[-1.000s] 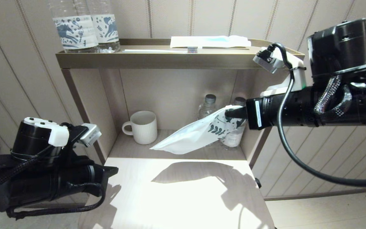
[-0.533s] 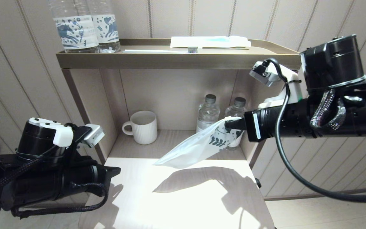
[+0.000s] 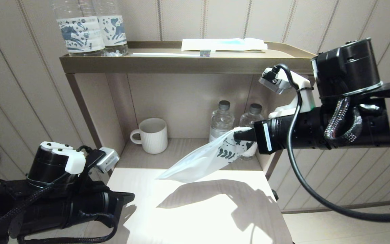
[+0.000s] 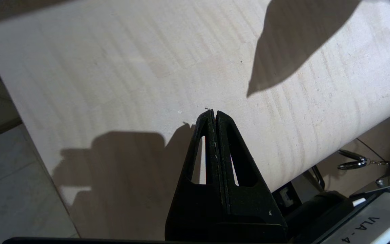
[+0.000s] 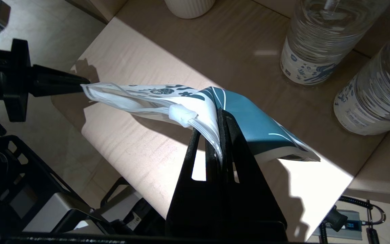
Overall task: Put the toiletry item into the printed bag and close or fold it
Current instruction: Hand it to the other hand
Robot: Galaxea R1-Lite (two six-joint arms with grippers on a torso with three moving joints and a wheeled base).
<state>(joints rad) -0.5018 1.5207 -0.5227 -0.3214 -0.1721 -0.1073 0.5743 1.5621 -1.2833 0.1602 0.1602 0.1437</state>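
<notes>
Right gripper (image 5: 215, 117) is clamped on the printed bag (image 3: 204, 158) beside its white slider (image 5: 180, 115), holding it in the air above the far right part of the table (image 3: 195, 217); the bag droops leftward. Left gripper (image 4: 214, 113) is closed on nothing, low over the table's near left edge. Behind stand a white mug (image 3: 151, 135) and two water bottles (image 3: 222, 118).
</notes>
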